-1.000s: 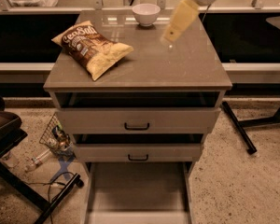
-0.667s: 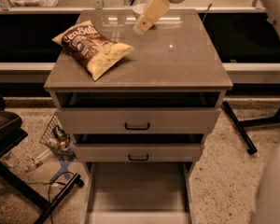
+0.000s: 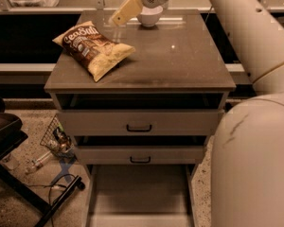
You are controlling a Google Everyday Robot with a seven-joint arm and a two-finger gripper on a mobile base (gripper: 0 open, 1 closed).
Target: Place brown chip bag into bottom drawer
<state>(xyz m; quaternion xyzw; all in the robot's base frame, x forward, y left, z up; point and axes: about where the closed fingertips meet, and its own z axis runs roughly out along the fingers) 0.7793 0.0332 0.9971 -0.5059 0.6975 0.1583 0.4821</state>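
Your brown chip bag [image 3: 92,48], crinkly and pillow-shaped, lies flat on the smooth worktop [image 3: 180,60] near its back-left corner. The cream, blocky gripper [image 3: 125,11] hangs over the back edge, just right of the bag and apart from it; you cannot tell whether it is open or closed. The arm partly hides a white bowl [image 3: 151,19]. The bottom drawer [image 3: 139,195], a flat grey tray, stands pulled out, cut off below

Dim, warm light is coming from above, tinting everything brown. The counter [image 3: 180,65] is catching a pale glare streak along its back edge, where the gripper [image 3: 124,12] is hovering brightly lit. The bag [image 3: 92,46] is casting a soft shadow, and the drawer gaps are sinking into darkness.
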